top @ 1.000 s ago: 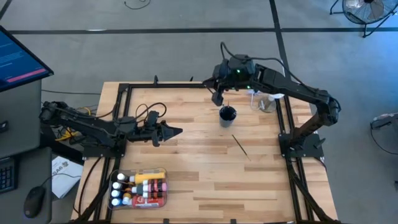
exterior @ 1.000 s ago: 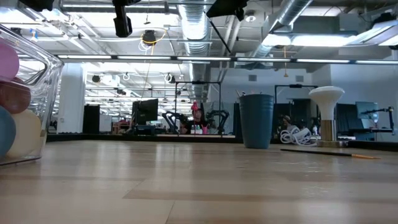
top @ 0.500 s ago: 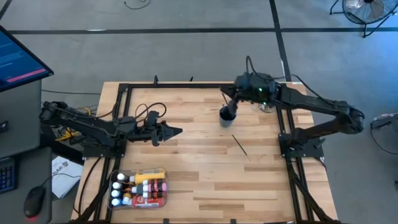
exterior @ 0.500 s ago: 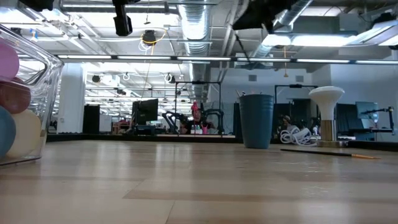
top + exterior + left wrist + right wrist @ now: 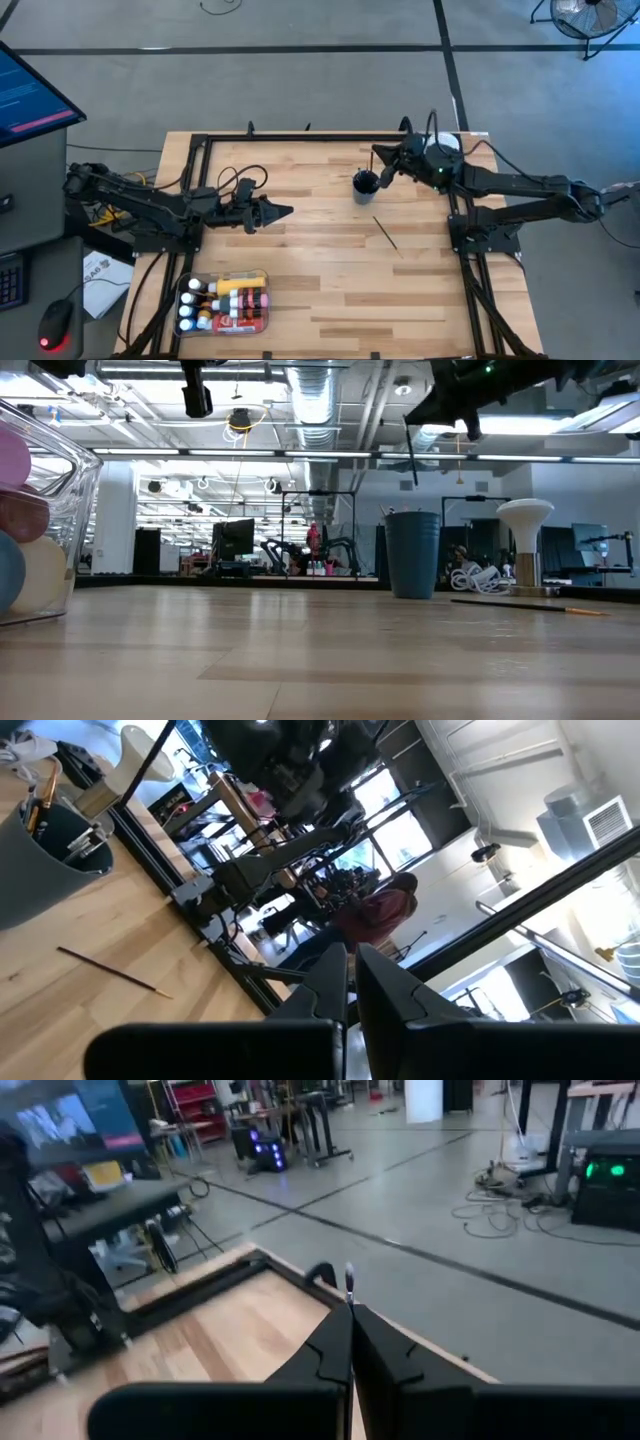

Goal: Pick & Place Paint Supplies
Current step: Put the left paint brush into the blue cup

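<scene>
My right gripper (image 5: 381,166) hovers just right of the dark cup (image 5: 365,184) at the far middle of the table, shut on a thin dark brush (image 5: 410,455). The cup (image 5: 45,855) holds more brushes. Another brush (image 5: 388,235) lies flat on the wood near the cup. A clear tray (image 5: 226,300) at the near left holds several paint bottles lying side by side. My left gripper (image 5: 288,211) stays shut and holds nothing, at the table's left middle, pointing toward the right edge. My right gripper pinches the brush near its upper end (image 5: 405,422) between its two fingertips. The fingers reach in nearly level from the table's right side. A short end of the brush (image 5: 348,1276) sticks up past the fingertips. The brush hangs clear, over the cup.
A clear jar with a white lid (image 5: 525,550) stands at the far right, partly under my right arm. Black frame rails (image 5: 300,137) run along the table's edges. Bare wood lies between the cup and the tray.
My right gripper has drawn back toward the table's right edge and tipped from a slant to nearly level. The brush now shows in the low view, hanging over the cup. My left arm has kept still.
</scene>
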### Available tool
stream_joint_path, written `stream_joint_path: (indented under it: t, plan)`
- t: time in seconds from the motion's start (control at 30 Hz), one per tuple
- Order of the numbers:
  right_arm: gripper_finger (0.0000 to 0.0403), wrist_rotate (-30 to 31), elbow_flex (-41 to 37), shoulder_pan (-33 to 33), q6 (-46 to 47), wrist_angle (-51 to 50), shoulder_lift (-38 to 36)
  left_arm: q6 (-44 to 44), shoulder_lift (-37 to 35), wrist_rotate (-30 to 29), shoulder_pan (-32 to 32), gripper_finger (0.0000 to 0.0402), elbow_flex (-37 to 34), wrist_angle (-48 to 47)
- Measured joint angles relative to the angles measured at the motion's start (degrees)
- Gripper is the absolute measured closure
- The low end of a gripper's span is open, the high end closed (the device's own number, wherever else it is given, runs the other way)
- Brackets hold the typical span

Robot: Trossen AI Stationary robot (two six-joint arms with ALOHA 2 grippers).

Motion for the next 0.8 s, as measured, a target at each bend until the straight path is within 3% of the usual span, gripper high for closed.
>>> stream_joint_path:
  t: [0.2, 0.47, 0.8]
  plan:
    - [0.0403, 4.36, -3.56, 3.02, 0.02, 4.34, 1.57, -0.76, 0.0, -0.04, 0.0, 0.0401, 0.0, 0.13]
    - [0.0403, 9.5, -10.61, 5.52, 0.85, 19.51, 6.42, -2.7, 0.0, -1.03, 0.0, 0.0401, 0.02, 0.16]
    - [0.0403, 11.91, -13.6, 6.91, 0.92, 25.24, 11.85, -4.36, 0.0, -1.01, 0.0, 0.0401, 0.02, 0.37]
